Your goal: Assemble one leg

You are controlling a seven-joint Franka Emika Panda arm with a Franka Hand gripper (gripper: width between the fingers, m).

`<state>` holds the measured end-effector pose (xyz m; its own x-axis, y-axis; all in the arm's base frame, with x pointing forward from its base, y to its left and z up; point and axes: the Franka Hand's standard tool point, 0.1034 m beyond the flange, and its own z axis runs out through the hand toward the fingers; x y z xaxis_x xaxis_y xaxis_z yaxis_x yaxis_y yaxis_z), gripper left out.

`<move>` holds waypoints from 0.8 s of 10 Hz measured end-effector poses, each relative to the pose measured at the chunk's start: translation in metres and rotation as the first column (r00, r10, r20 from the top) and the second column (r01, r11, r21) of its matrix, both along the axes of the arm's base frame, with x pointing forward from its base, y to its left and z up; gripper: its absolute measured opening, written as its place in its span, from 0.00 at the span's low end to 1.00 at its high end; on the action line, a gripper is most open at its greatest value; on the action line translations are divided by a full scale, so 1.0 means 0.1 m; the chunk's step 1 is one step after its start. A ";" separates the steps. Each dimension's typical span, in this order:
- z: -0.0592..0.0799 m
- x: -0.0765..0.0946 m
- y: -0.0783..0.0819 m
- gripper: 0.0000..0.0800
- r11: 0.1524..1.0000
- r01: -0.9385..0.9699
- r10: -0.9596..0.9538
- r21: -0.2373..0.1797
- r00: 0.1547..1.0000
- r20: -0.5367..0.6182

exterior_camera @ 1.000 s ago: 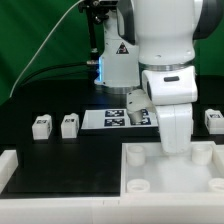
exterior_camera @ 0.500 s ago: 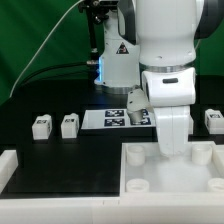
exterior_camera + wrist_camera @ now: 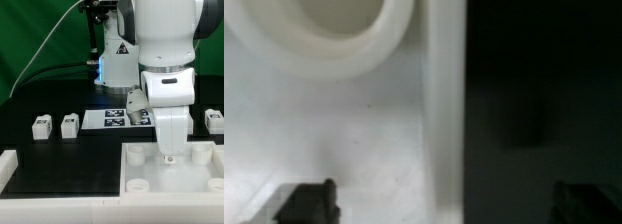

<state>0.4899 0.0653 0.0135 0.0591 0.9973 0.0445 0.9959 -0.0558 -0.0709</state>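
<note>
The nearest leg (image 3: 213, 119) stands on the black worktop (image 3: 90, 140), at about 2 o'clock from the end effector (image 3: 168, 155) in the exterior view. A second leg (image 3: 69, 124) and a third leg (image 3: 41, 125) stand side by side between 9 and 10 o'clock, well apart from it. The end effector hangs low over the far rim of the tray (image 3: 200, 150), near a round socket (image 3: 367, 55). In the wrist view its fingers (image 3: 304, 200) are spread wide with nothing between them.

Any descent here would likely strike the tray, not a leg. A low sideways sweep towards 2 o'clock could catch the rim. An off-centre pinch might topple so small a block.

No words are legible. The legs and the marker board (image 3: 115, 118) show only black-and-white square tags, and the arm bears a black triangle mark (image 3: 118, 48).
</note>
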 end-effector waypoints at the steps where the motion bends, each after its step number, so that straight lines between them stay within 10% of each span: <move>1: 0.00 0.00 0.00 0.80 1.000 0.000 0.000 0.000 1.000 0.000; 6: 0.01 0.01 -0.01 0.81 1.000 0.002 -0.002 0.000 1.000 0.002; 8: 0.30 0.01 0.00 0.81 0.998 0.057 -0.057 -0.018 0.998 0.016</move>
